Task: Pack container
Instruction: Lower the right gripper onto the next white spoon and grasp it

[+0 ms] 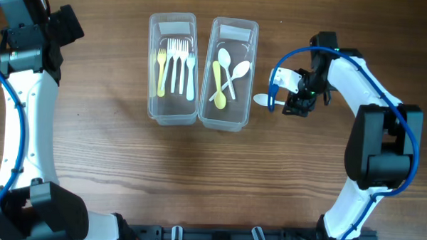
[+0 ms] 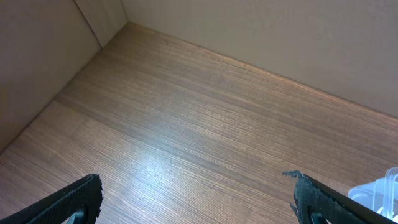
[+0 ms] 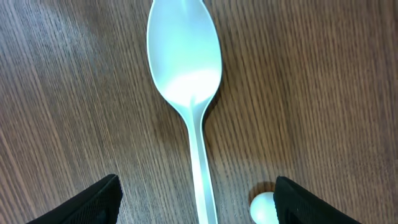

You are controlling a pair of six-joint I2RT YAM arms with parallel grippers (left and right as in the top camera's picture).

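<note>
Down low, right claw (image 3: 196, 190) agape astride the white spoon (image 3: 185, 68); left claw (image 2: 194, 186) likewise agape, aloft above the table (image 2: 186, 106).

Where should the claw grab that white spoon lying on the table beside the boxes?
Probably the thin handle, coming from straight above. The spoon lies flat on the table, so nothing can slip under it, and its wide bowl is rounded and likely slippery. The narrow handle runs between the open right claw's fingers, which can close on its two edges.
</note>
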